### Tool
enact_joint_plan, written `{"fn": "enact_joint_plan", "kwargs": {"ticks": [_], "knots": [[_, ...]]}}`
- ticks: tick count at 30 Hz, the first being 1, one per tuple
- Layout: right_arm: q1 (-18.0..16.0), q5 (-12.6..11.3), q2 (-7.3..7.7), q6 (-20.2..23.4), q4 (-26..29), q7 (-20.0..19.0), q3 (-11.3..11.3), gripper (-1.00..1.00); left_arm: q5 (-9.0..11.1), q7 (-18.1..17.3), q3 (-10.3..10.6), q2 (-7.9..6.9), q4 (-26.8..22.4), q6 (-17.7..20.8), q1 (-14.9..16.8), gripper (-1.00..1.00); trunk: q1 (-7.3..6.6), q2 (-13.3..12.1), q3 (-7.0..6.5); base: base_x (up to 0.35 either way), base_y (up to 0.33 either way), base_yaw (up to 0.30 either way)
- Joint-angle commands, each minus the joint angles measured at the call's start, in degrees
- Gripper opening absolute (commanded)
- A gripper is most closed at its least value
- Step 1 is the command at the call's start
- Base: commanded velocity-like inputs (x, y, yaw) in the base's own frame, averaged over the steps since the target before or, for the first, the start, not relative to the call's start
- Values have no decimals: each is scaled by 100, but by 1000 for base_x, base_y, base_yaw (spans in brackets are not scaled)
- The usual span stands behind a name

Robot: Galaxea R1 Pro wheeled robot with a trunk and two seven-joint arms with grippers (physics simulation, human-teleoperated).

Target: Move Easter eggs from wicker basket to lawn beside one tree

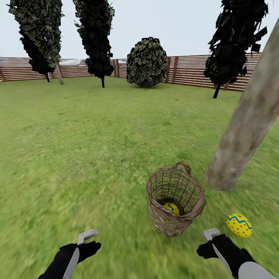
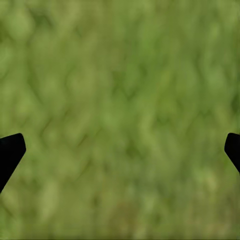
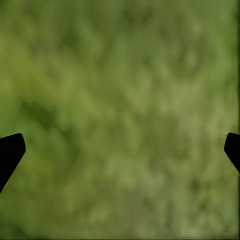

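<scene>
Left gripper [image 1: 88, 235]: low over bare grass, well to the left of the basket; in its wrist view the two dark fingertips [image 2: 11, 152] sit far apart at opposite sides with nothing between them, so it is spread wide and holds nothing.
Right gripper [image 1: 211, 233]: just in front of the basket's right side, near the loose egg; its fingertips [image 3: 11, 152] are likewise spread wide over blurred grass, holding nothing.
Wicker basket [image 1: 192, 212]: upright on the lawn between the two grippers, nearer the right one; tan open weave, round and tapered, with a small arched loop handle at its far rim.
Egg in basket [image 1: 171, 208]: lies at the bottom, yellow with a blue-green zigzag, partly hidden by the weave; whether others lie beside it cannot be told.
Egg on grass [image 1: 239, 224]: on the lawn just right of the basket, near the foot of the trunk; smooth oval, yellow with red marks and a blue-green zigzag band.
Tree [image 1: 248, 120]: thick, bare grey-brown trunk, mottled, rising at a slant just behind and right of the basket.
Lawn [image 1: 97, 155]: flat, mottled green.
Background: dark narrow trees, a round bush [image 1: 147, 62] and a slatted wooden fence [image 1: 186, 69] at the lawn's far edge.
</scene>
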State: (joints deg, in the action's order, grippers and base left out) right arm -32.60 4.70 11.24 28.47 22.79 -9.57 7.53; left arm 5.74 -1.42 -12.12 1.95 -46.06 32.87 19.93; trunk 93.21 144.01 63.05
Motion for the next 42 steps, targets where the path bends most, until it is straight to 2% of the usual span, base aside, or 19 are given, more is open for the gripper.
{"fn": "enact_joint_plan", "kwargs": {"ticks": [1, 7, 8, 10, 11, 13, 14, 17, 22, 28, 33, 37, 42], "knots": [[-1, 49, 13, 28, 13, -37, 13, 100, 35, -9, -27, 7, -8, 35, 2, 100, -1, 2, 5, 1, 3, 0], [-1, 48, 35, 28, 22, -38, 11, 100, 40, -20, -36, -38, -76, -15, 2, 100, -1, 2, 5, 0, 0, 0], [-1, 48, 40, 27, 27, -42, 11, 100, 47, -23, -42, -233, -328, -282, 2, 100, -1, 2, 5, 0, 0, 0], [-1, 48, 45, 27, 30, -44, 11, 100, 121, -23, -51, -462, -721, -644, 2, 100, -1, 2, 5, 0, 0, 0], [-1, 48, 49, 27, 34, -49, 11, 100, 296, -21, -81, -555, -1040, -775, 2, 100, -1, 2, 5, 0, 0, 0], [-1, 48, 52, 29, 38, -48, 11, 100, 596, -1, -115, -607, -1309, -874, 2, 100, -1, 2, 5, 0, 0, 0], [-1, 48, 53, 31, 40, -48, 11, 100, 733, 22, -124, -621, -1395, -929, 2, 100, -1, 2, 5, 0, 0, 0], [-1, 48, 48, 35, 42, -46, 11, 100, 863, 55, -161, -635, -1456, -1029, 2, 100, -1, 2, 5, 0, 0, 0], [-1, 48, 39, 36, 46, -45, 11, 100, 910, 50, -215, -659, -1476, -1018, 2, 100, -1, 2, 5, 0, 0, 0], [-1, 48, 45, 36, 44, -45, 11, 100, 958, 67, -297, -625, -1554, -738, 2, 100, -1, 2, 5, 0, 0, 0], [-1, 48, 45, 36, 48, -45, 11, 100, 978, 24, -320, -657, -1886, -780, 2, 100, -1, 2, 5, 0, 0, 0], [-1, 48, 58, 36, 49, -45, 4, 100, 1024, -20, -438, -650, -1898, -1086, 2, 100, -1, 2, 5, 0, 0, 0], [-1, 48, 62, 36, 50, -45, 3, 100, 999, -3, -408, -625, -1859, -1373, 2, 100, -1, 2, 5, 0, 0, 0]]}}
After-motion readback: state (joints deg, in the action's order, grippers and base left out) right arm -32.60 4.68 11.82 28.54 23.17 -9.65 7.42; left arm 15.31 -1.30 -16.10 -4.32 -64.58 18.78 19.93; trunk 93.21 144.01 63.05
